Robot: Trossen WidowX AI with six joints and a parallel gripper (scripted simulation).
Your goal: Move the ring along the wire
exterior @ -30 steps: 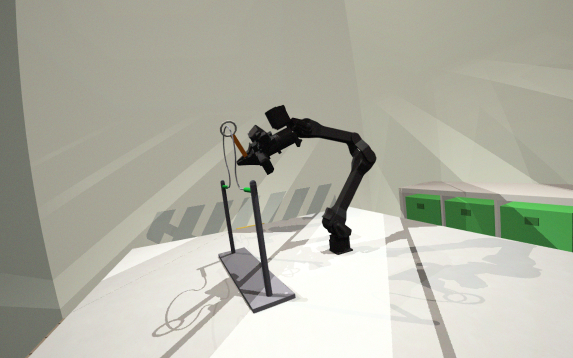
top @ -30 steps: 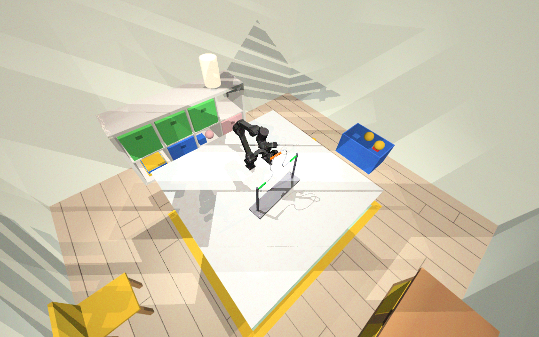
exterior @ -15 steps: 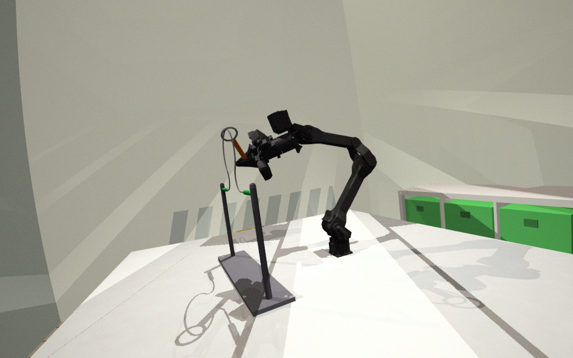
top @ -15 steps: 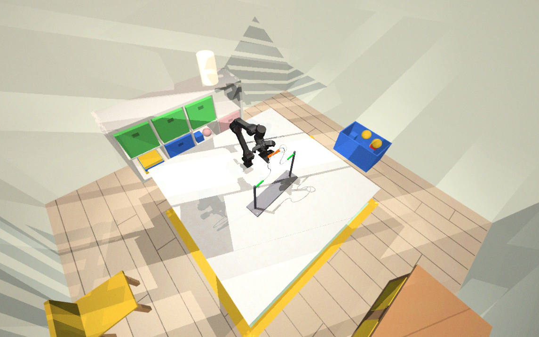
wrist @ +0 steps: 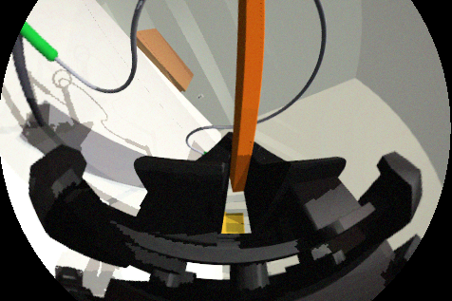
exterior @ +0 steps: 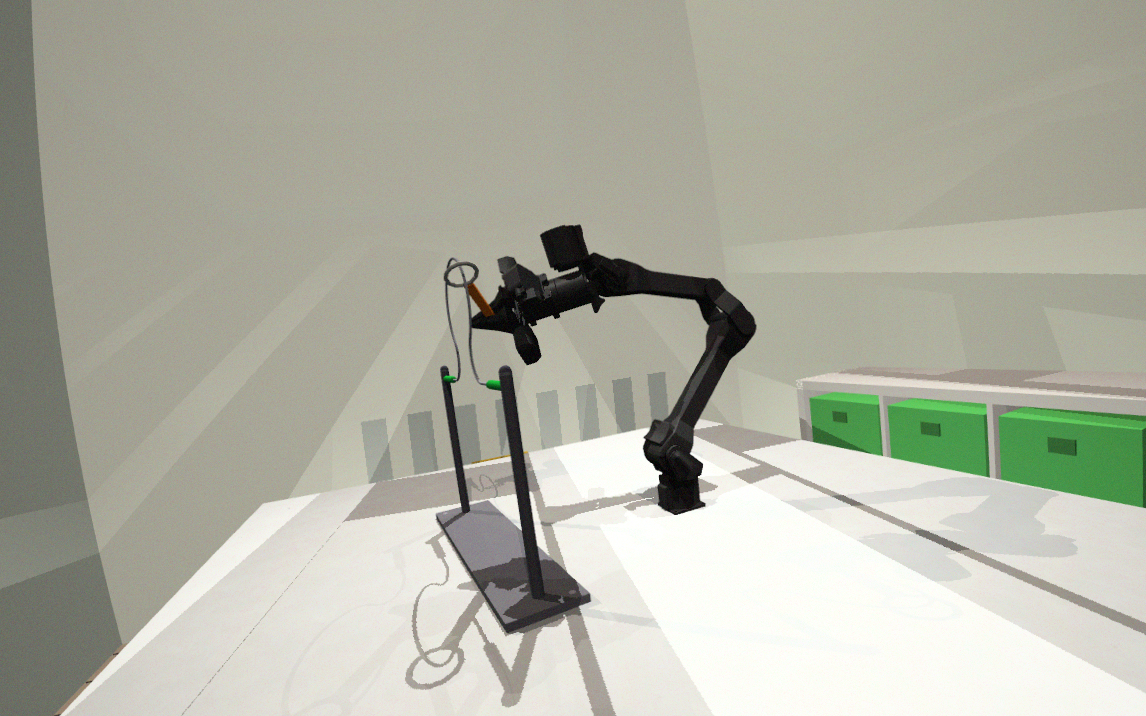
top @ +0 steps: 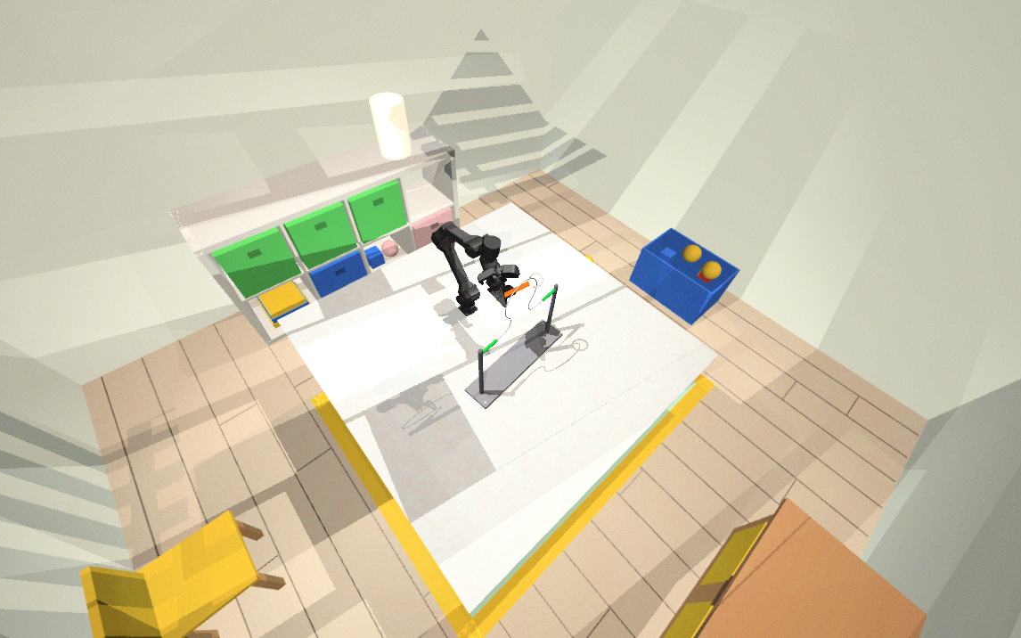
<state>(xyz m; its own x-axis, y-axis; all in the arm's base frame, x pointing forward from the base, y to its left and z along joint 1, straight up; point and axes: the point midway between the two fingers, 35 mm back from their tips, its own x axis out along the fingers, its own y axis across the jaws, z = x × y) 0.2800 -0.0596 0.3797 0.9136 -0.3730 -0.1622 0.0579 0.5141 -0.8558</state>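
Note:
My gripper [top: 506, 295] [exterior: 483, 318] [wrist: 234, 136] is shut on the orange handle [top: 516, 290] [exterior: 479, 299] [wrist: 249, 56]. The grey ring [exterior: 460, 286] is at the top of the wire's tall arch, high above the posts. The wire [top: 510, 318] [exterior: 449, 320] [wrist: 324, 32] appears to pass through it; touching or clear cannot be told. In the wrist view the ring is cut off above the frame. One green part [top: 490, 346] [exterior: 494, 385] is by the near post [exterior: 520, 480] [top: 480, 372]; the other green part [top: 549, 294] [exterior: 449, 378] [wrist: 40, 43] is by the far post [top: 551, 310] [exterior: 455, 444].
The posts stand on a grey base plate [top: 510, 363] [exterior: 497, 555] on the white table top [top: 578, 444]. A shelf with green boxes [top: 320, 235] [exterior: 929, 440] is behind the arm. A blue bin [top: 665, 286] with balls stands on the floor beyond the table.

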